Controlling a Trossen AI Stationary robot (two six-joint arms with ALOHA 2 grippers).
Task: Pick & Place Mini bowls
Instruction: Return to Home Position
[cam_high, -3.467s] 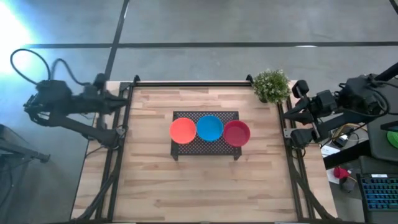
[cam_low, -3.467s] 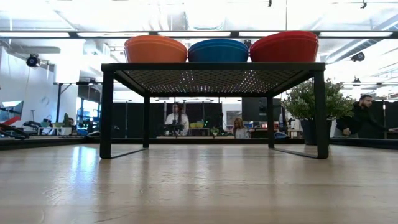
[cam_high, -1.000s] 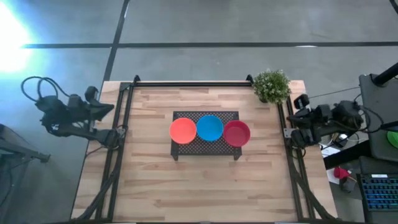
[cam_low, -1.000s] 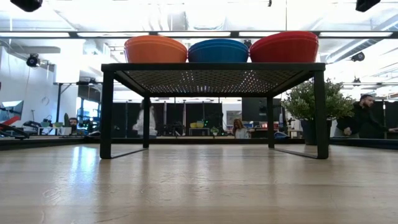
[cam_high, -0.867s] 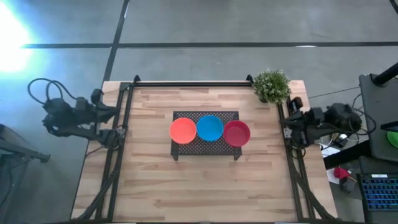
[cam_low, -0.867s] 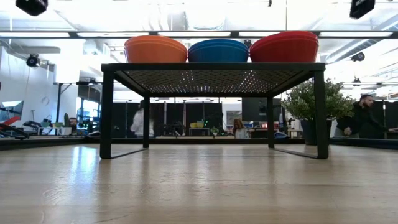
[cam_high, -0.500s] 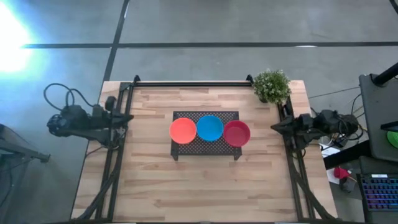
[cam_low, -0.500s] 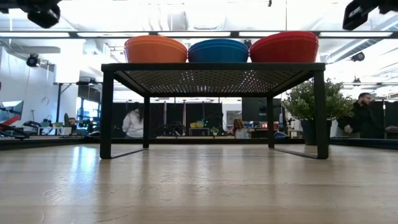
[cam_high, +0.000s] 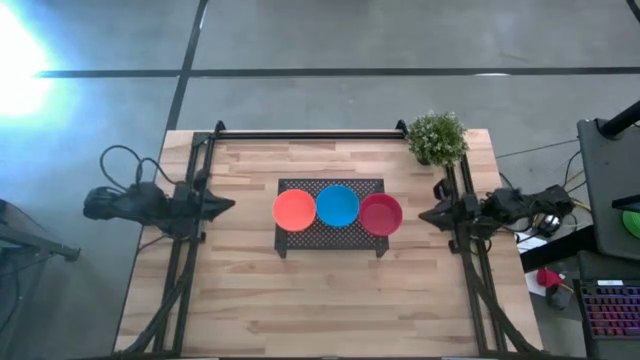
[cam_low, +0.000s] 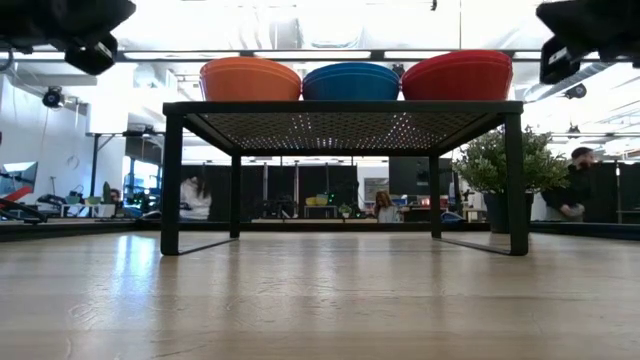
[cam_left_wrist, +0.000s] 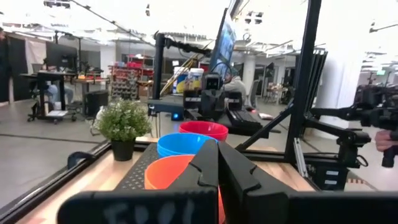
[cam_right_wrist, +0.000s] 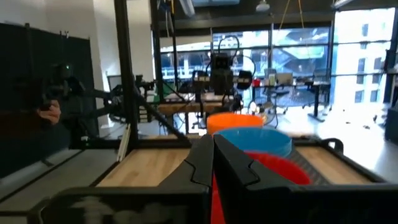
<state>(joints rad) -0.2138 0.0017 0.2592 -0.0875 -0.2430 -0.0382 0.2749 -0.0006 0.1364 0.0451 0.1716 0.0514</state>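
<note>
Three mini bowls stand in a row on the dark mesh rack (cam_high: 330, 236) at the table's middle: orange (cam_high: 294, 209) on the left, blue (cam_high: 338, 205) in the middle, red (cam_high: 381, 214) on the right. The low view shows them resting by their bottoms on the rack's top (cam_low: 340, 112). My left gripper (cam_high: 228, 205) is shut and points level at the orange bowl (cam_left_wrist: 171, 174) from the table's left edge, well short of it. My right gripper (cam_high: 424, 214) is shut too and points at the red bowl (cam_right_wrist: 280, 169) from the right edge. Neither holds anything.
A small green potted plant (cam_high: 437, 137) stands at the table's far right corner. Dark frame rails (cam_high: 190, 260) run along the table's left and right sides. Bare wood lies in front of and behind the rack. People move in the room beyond.
Both arms have sunk and swung in from outside the table: my left gripper toward the table's right, my right gripper toward its left, each nearing the rack. Both have stayed shut. The bowls and the rack have kept still.
</note>
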